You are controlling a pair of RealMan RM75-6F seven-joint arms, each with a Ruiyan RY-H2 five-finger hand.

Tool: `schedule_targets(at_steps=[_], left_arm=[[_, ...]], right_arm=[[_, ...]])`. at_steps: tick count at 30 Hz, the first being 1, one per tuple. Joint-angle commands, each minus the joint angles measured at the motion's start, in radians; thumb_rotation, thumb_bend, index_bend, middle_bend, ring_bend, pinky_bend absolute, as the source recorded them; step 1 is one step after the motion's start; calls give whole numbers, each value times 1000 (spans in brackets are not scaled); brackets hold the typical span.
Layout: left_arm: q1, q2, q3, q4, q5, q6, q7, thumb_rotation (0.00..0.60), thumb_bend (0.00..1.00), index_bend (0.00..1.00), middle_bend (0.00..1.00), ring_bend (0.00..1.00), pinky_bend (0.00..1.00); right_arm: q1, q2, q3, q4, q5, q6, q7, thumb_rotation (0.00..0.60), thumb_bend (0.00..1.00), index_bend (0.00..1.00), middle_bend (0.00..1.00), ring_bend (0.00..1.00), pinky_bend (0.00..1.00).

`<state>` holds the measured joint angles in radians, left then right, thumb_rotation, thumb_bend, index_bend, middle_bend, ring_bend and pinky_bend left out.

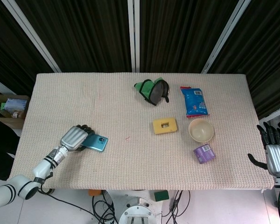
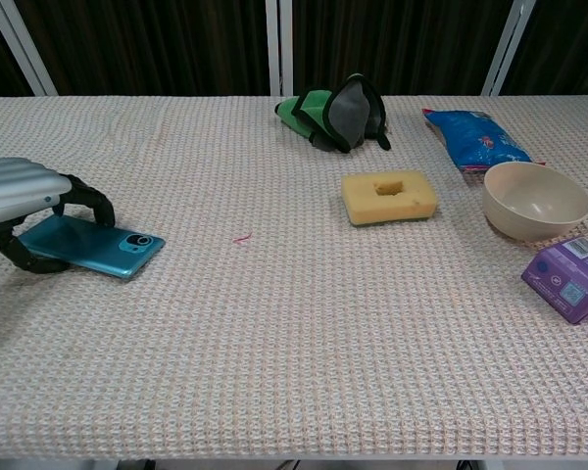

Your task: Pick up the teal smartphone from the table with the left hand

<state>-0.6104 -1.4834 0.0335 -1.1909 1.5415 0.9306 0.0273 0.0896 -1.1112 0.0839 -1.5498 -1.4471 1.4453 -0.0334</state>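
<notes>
The teal smartphone point(image 1: 98, 143) point(image 2: 103, 246) lies near the table's front left, camera end pointing right. My left hand point(image 1: 73, 138) point(image 2: 27, 192) covers its left end, dark fingers point(image 2: 90, 196) curled over the far edge and the thumb point(image 2: 18, 254) against the near edge, so it grips the phone. The phone's right end rests on the cloth, while its left end looks slightly raised. My right hand point(image 1: 274, 150) hangs off the table's right front corner, fingers spread and holding nothing. The chest view does not show it.
A yellow sponge point(image 2: 388, 197) sits mid-table, with a green and grey cloth bundle point(image 2: 335, 111) behind it. At the right are a blue snack bag point(image 2: 473, 138), a beige bowl point(image 2: 534, 200) and a purple box point(image 2: 570, 279). The woven tablecloth point(image 2: 274, 333) covers the table.
</notes>
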Motion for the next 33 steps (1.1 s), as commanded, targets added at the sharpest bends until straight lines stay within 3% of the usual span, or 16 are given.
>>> schedule_targets(at_steps=[1, 6, 12, 24, 26, 28, 30, 33], left_arm=[[-6, -21, -6, 25, 15, 22, -44, 600, 343, 376, 408, 273, 417], [-10, -26, -15, 44, 37, 70, -97, 600, 558, 501, 479, 338, 479], [-14, -8, -28, 23, 36, 97, -119, 600, 662, 553, 520, 383, 530], [-71, -10, -71, 36, -7, 32, -155, 600, 670, 585, 570, 432, 584], [-89, -8, -78, 36, -24, -8, -158, 600, 668, 538, 580, 441, 592], [-113, -6, -89, 33, -46, -54, -153, 600, 651, 406, 567, 442, 594], [-131, -15, -105, 40, -63, -72, -142, 600, 598, 205, 483, 441, 593], [-143, -53, -134, 78, -82, -52, -121, 600, 482, 55, 290, 363, 545]], right_arm=[[0, 3, 1, -2, 3, -2, -2, 600, 239, 0, 0, 0, 0], [2, 5, 3, -3, 9, -6, -4, 600, 238, 0, 0, 0, 0], [5, -4, 2, 8, 17, -20, 0, 600, 238, 0, 0, 0, 0], [9, -8, 7, 25, 23, -25, 8, 600, 238, 0, 0, 0, 0], [11, -9, 7, 27, 27, -29, 9, 600, 238, 0, 0, 0, 0], [13, -10, 9, 31, 32, -34, 10, 600, 238, 0, 0, 0, 0], [14, -12, 10, 35, 36, -39, 12, 600, 238, 0, 0, 0, 0], [16, -16, 11, 43, 41, -44, 15, 600, 237, 0, 0, 0, 0]])
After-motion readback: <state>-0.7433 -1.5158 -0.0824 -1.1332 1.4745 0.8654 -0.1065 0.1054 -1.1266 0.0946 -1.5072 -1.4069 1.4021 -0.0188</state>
